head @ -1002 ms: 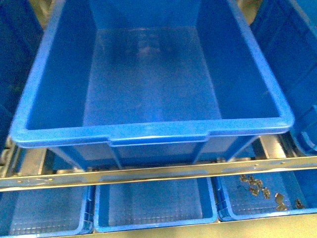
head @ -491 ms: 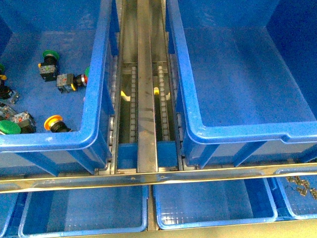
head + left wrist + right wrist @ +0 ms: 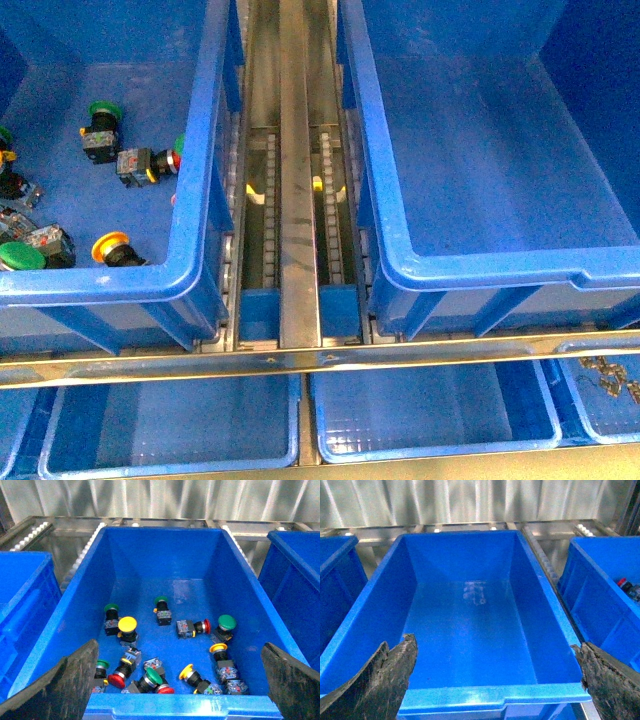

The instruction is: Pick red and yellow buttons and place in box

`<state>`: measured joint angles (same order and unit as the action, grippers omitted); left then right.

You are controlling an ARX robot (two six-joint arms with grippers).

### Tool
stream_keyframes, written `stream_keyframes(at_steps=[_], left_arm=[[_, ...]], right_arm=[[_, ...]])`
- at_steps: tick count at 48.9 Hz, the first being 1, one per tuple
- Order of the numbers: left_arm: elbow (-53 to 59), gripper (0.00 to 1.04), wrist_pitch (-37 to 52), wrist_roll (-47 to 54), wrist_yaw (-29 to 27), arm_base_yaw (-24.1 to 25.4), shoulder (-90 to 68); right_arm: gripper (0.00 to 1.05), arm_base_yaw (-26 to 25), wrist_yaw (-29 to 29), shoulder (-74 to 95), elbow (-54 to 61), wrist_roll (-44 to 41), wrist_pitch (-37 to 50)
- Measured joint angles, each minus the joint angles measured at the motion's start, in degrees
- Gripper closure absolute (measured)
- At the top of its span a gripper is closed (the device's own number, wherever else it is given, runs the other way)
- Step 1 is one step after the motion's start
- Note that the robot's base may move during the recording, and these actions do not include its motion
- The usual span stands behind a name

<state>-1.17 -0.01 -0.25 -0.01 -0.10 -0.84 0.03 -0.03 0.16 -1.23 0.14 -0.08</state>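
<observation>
The left gripper (image 3: 179, 645) is spread wide with nothing between its fingers (image 3: 65, 685). It hangs over the near rim of the source bin (image 3: 75, 625), where the push-buttons lie scattered on the floor. A red button (image 3: 192, 628) lies on its side near the middle of that floor, cap pointing away from its grey body. A yellow button (image 3: 127, 625) stands cap-up beside a green button (image 3: 111, 610). More red, yellow and green caps are jumbled along the near wall, some touching each other.

The right gripper (image 3: 494, 642) is likewise parted and holds nothing. It hangs above the near rim of the box (image 3: 490, 697), whose smooth floor shows only a faint glare.

Neither arm shows in the front view. There the source bin fills the nine to eleven o'clock area. The red button sits at about ten o'clock, and an orange-yellow button (image 3: 110, 246) lies at nine o'clock near the bin's front wall. The box takes up twelve to three o'clock, well apart from the buttons. A metal roller track (image 3: 298, 200) runs between the two bins. A steel rail (image 3: 320, 358) crosses in front of both. Below it, from five to seven o'clock, sit shallow trays (image 3: 170, 420), and small metal clips (image 3: 610, 375) lie in one at four o'clock.
</observation>
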Motion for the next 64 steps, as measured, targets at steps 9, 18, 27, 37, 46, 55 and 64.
stream_keyframes(at_steps=[9,18,27,37,46,55,64], left_arm=[[-3.10,0.08,-8.22,-5.18,-4.98,-1.16,-4.52],[-16.28,0.08,-1.51,-24.44,-10.01,0.09,-36.17],[-28.81,0.08,9.75,-31.43,-9.97,0.07,-62.53],[-37.77,0.08,11.26,-35.54,-12.31,0.42,-79.91],[-45.83,0.08,11.61,-38.05,-14.88,1.25,-93.07],[-49.94,0.08,11.98,-39.47,-16.66,3.15,-101.98],[-51.69,0.08,14.23,-39.12,-16.13,4.74,-107.82]], right_arm=[[0.06,0.00,0.00,0.00,0.00,0.00,0.00],[0.06,0.00,0.02,0.00,0.00,0.00,0.00],[0.06,0.00,0.04,0.00,0.00,0.02,0.00],[0.06,0.00,0.04,0.00,0.00,0.00,0.00],[0.06,0.00,0.04,0.00,0.00,0.00,0.00],[0.06,0.00,0.04,0.00,0.00,0.02,0.00],[0.06,0.00,0.04,0.00,0.00,0.00,0.00]])
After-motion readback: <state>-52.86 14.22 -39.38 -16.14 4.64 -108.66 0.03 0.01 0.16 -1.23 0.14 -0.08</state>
